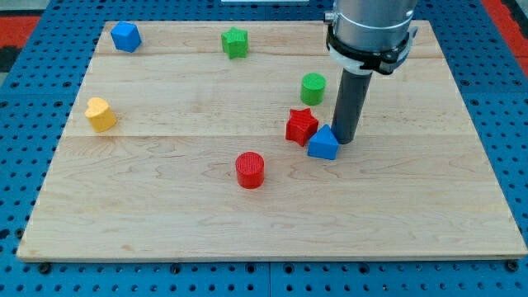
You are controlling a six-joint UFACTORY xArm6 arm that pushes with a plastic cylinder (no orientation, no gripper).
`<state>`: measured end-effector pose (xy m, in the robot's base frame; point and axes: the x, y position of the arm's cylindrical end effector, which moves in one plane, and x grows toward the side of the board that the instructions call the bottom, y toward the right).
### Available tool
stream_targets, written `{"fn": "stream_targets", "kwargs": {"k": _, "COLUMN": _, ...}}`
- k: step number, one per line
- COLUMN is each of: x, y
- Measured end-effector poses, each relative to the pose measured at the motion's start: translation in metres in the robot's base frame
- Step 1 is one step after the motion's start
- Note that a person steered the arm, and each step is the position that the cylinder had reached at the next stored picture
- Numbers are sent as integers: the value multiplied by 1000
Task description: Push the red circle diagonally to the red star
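The red circle (249, 169) lies on the wooden board near the middle, toward the view's bottom. The red star (301, 126) lies up and to the right of it, a short gap apart. A blue block with a pointed top (323, 143) touches the star's right side. My tip (346, 139) is down on the board just right of the blue block, touching or nearly touching it. The tip is well to the right of the red circle and apart from it.
A green cylinder (313, 87) stands above the star. A green star-like block (235, 42) and a blue block (125, 36) lie near the view's top. A yellow heart-like block (100, 114) lies at the left. The board (148, 223) rests on a blue pegboard.
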<state>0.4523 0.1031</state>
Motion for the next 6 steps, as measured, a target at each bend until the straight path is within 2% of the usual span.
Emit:
{"fn": "stream_targets", "kwargs": {"k": 1, "x": 25, "y": 5}}
{"fn": "stream_targets", "kwargs": {"k": 2, "x": 94, "y": -9}}
{"fn": "stream_targets", "kwargs": {"k": 3, "x": 84, "y": -71}}
{"fn": "stream_targets", "kwargs": {"k": 4, "x": 40, "y": -82}}
{"fn": "stream_targets", "kwargs": {"k": 5, "x": 42, "y": -134}}
{"fn": "stream_targets", "kwargs": {"k": 6, "x": 73, "y": -144}}
